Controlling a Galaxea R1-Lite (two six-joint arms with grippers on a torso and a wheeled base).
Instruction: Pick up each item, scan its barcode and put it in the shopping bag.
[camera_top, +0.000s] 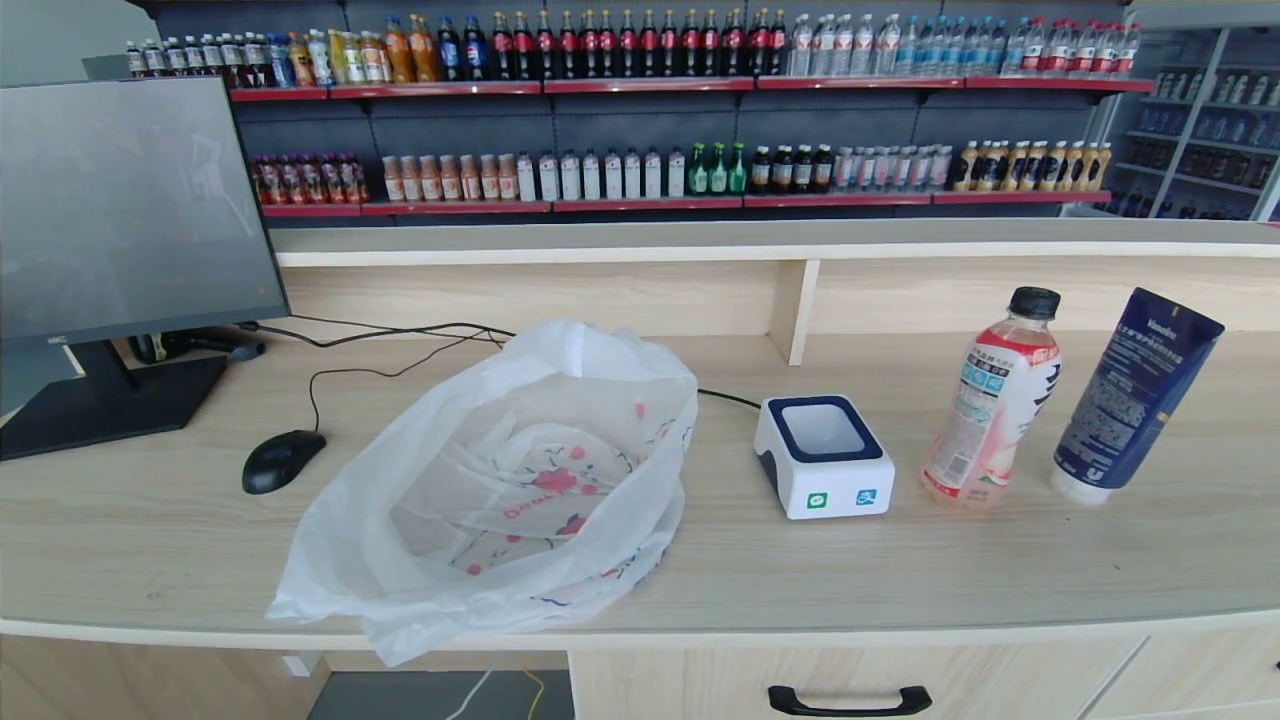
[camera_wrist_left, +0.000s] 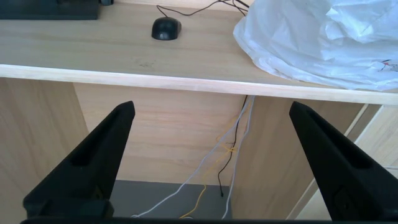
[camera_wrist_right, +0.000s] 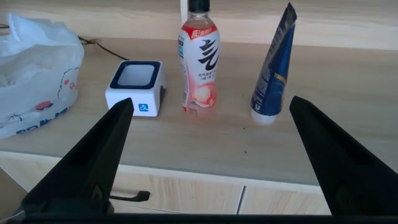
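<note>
Shop checkout, light wood counter (camera_top: 1000, 560), shelves of drinks (camera_top: 640, 110) behind it. Monitor (camera_top: 130, 200) and black mouse (camera_top: 282, 459) sit at the robot's far left.

White shopping bag (camera_top: 500, 480) lies left of centre, mouth open upward, nothing visible inside. Small white scanner (camera_top: 822, 455) with a dark-rimmed window on top stands just beside the bag on its right.

Right of the scanner is a pink drink bottle (camera_top: 990, 400) with a black cap, upright. Near it, further right, a dark blue tube (camera_top: 1135, 395) stands on its white cap. The two are apart, not touching. Neither is bagged yet, so the task looks to be at its start.

Left gripper (camera_wrist_left: 210, 106) has its fingers spread wide and empty. It sits low in front of the counter edge, facing the bag and mouse. Right gripper (camera_wrist_right: 211, 101) is also spread wide and empty, in front of the counter and facing the scanner, bottle and tube.

Key relation: both items are on the robot's right, across the counter from the right gripper, so the right arm is nearer. Their long axes are vertical, so a side grasp around the body looks best. The bottle is closer to the scanner. The path from items to scanner to bag runs leftward.
</note>
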